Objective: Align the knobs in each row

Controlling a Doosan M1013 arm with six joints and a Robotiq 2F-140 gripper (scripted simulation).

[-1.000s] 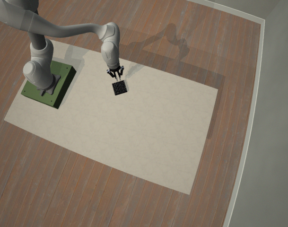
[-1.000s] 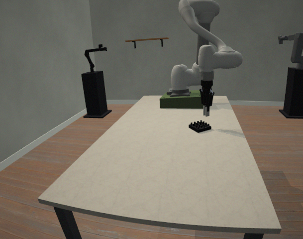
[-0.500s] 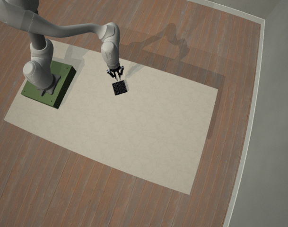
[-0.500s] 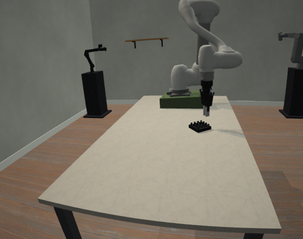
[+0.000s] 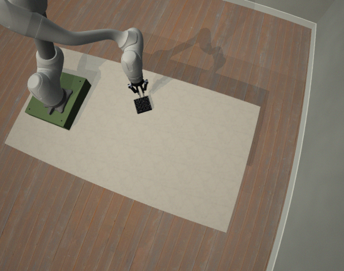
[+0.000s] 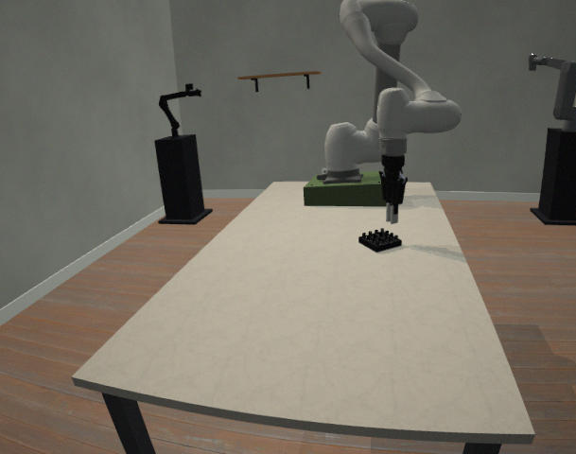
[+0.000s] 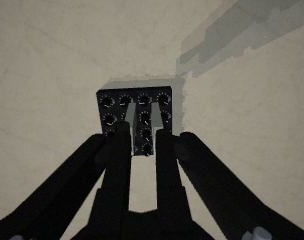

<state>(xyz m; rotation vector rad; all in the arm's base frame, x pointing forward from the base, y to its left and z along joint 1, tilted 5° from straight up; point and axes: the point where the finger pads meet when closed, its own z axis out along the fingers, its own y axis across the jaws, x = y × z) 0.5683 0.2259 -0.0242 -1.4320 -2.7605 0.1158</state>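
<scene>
Top view: knob box (image 5: 142,105) sits on the pale table (image 5: 166,163), in the upper-left part of the frame, right of the green base plate (image 5: 75,115) that carries the grey arm (image 5: 131,58). The box reads as a small black square, slightly rotated against the table edges. The gripper (image 5: 140,94) hangs just above and left of the box in this frame, its fingertips over the box's upper-left edge.

Exterior view: the box (image 6: 379,240) stands flat on the table (image 6: 288,332), right of centre, in front of the base plate (image 6: 326,195). The gripper (image 6: 392,218) points straight down and is clear of the knobs — a visible gap separates the fingertips from the box top.

Wrist view: the box (image 7: 134,102) lies in the upper middle of the frame, with the top row of four knobs and parts of lower rows showing; white pointer lines are visible but too small to read against the marks. The two fingers stand nearly closed with a narrow gap between them, holding nothing — one column of knobs shows through that gap.

Background: two black pedestals (image 6: 179,178) with small arms, and a wall shelf (image 6: 278,76).
</scene>
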